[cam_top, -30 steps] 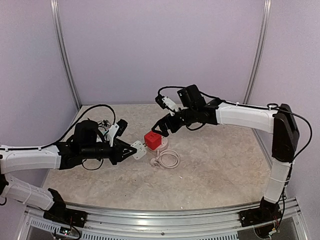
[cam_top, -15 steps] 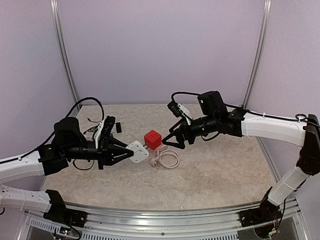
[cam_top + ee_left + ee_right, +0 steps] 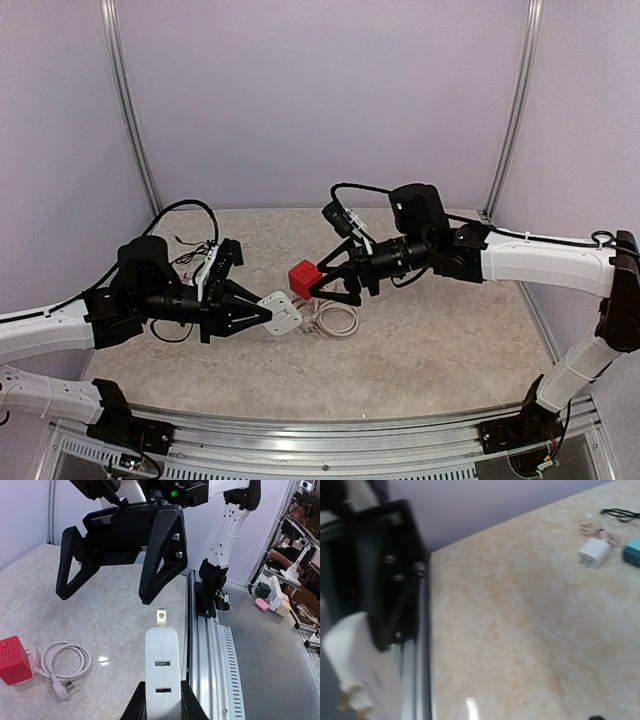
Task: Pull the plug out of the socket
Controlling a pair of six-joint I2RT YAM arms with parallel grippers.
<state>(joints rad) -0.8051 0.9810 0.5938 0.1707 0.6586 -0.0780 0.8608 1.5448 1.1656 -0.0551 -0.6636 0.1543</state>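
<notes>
Left gripper (image 3: 268,313) is clenched on the near end of the plug (image 3: 281,311), a flat white block held off the table (image 3: 430,350) with its brass prong (image 3: 161,617) bare and pointing at the other arm. So the plug is already clear of the socket (image 3: 303,278). That red cube sits on the table just right of the plug, with the coiled white cable (image 3: 335,320) lying beside it. Right gripper (image 3: 322,287) hangs just past the cube with its jaws spread wide and nothing between them.

The main risk, as I judge it, is the two arms meeting. In the left wrist view the prong sits right under one black fingertip (image 3: 145,599) of the right gripper, so any push forward could strike it. The hold covers only the plug's lower end, and a knock there might twist it loose. A low sweep could also snag the cable and drag the socket.

Room is best towards the near right, over bare table. The metal rail (image 3: 350,455) bounds the near edge, and walls close in on the left, far and right sides.
</notes>
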